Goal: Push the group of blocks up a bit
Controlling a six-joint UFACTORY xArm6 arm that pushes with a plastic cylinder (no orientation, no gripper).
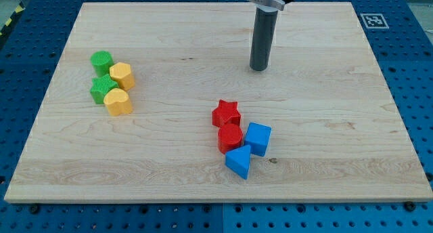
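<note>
A pale wooden bench [169, 145] is lying flat and filling most of the view, its grain running from the view's left to the view's right. It is resting on a blue perforated base [27, 57] that is showing on all sides. A black-and-white marker tag [371, 20] is sitting at the bench's top right corner, and a yellow-and-black striped strip [10, 19] is showing at the view's top left edge.

Robotics lab, blue perforated bench [40, 16], wooden board [169, 43], fiducial tag [373, 20]
</note>
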